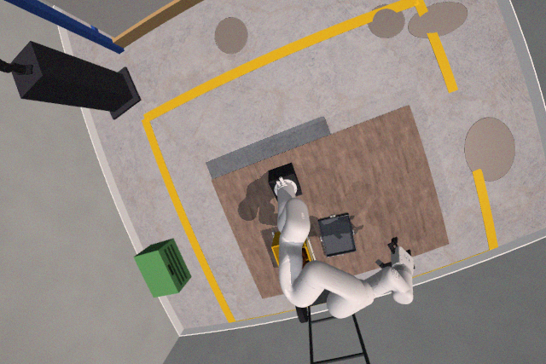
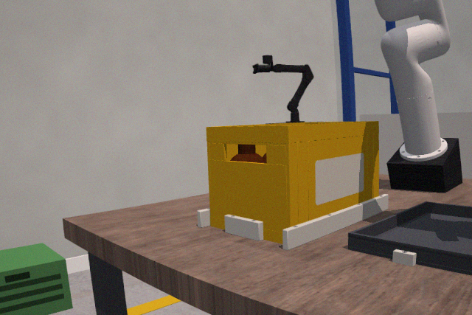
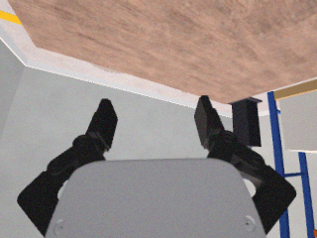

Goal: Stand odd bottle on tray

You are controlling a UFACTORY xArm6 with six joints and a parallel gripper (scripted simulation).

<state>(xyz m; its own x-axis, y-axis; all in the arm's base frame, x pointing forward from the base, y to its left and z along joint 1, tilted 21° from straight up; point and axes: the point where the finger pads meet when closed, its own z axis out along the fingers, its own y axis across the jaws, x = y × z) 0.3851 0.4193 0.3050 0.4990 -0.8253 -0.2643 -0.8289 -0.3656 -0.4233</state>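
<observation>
The yellow crate (image 1: pixel 275 251) (image 2: pixel 248 189) stands level on the table between low white blocks. The arm covers much of it in the top view. Brown bottles stand inside; part of one bottle (image 2: pixel 246 149) shows through the crate's hand hole, and brown also shows at the crate's right inside. Their number and neck widths cannot be told. The dark tray (image 1: pixel 339 247) (image 2: pixel 373 243) lies flat beside the crate with no bottle on it, only a shadow. My gripper (image 1: pixel 386 254) (image 3: pixel 155 107) is open and empty, off to the tray's right in the top view, away from crate and tray.
A long white block (image 2: pixel 327 223) runs along the crate's tray side, and a small white block (image 2: pixel 403 257) touches the tray's outer wall. The arm's black base (image 1: pixel 281 171) (image 2: pixel 415 175) stands on the wooden table (image 1: pixel 374 161) (image 2: pixel 152 227). The arm passes over the crate.
</observation>
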